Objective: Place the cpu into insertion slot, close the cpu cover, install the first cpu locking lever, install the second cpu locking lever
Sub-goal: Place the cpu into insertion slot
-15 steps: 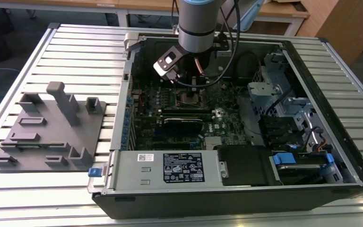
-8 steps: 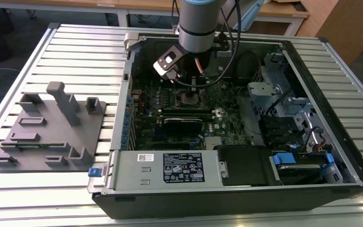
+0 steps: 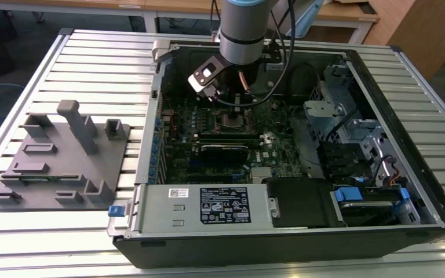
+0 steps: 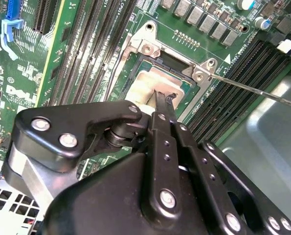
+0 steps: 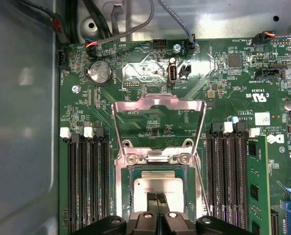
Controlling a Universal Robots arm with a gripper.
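Dull silver cpu [image 5: 155, 185], just one, sits in the single insertion slot [image 5: 129, 191]. The gripper [image 5: 157, 197] is pinched closed with its tips right on the chip's top. One cpu cover [image 5: 158, 104] is flipped up open. One thin wire lever [image 4: 253, 90] sticks out loose. The green board [image 5: 77, 112] lies in one open black case [image 3: 284, 249] on a slatted metal table [image 3: 91, 52]. One grey fixture [image 3: 60, 168] sits by the table's edge at the exterior view's left.
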